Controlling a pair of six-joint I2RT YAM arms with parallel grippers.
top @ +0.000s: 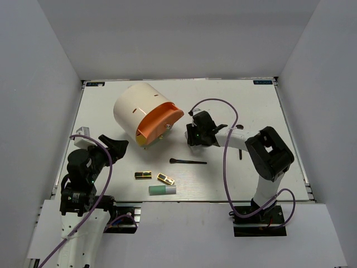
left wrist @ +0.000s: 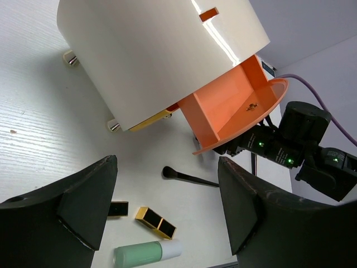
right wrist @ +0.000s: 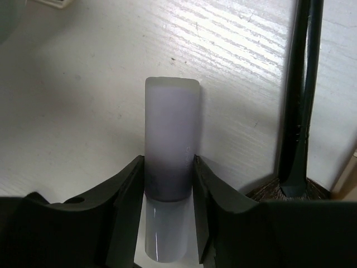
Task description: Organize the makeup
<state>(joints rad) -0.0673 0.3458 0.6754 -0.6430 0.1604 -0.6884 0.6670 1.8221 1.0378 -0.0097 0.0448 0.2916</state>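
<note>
Right gripper (right wrist: 168, 167) around white-lavender tube (right wrist: 172, 123)

You have one cream cylinder with an orange face (top: 134, 109), two gold-and-black cases (top: 143, 175), one mint-green tube (top: 162, 190) and one white-lavender tube (right wrist: 172, 123). Count one slim black brush (top: 188, 161) at the top view's centre. A black brush handle (right wrist: 301, 111) at the right wrist view's right edge may be the same one.

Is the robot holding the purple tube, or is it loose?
Held. The right gripper clamps both sides of the lavender tube. It's not lifted off the table.
</note>
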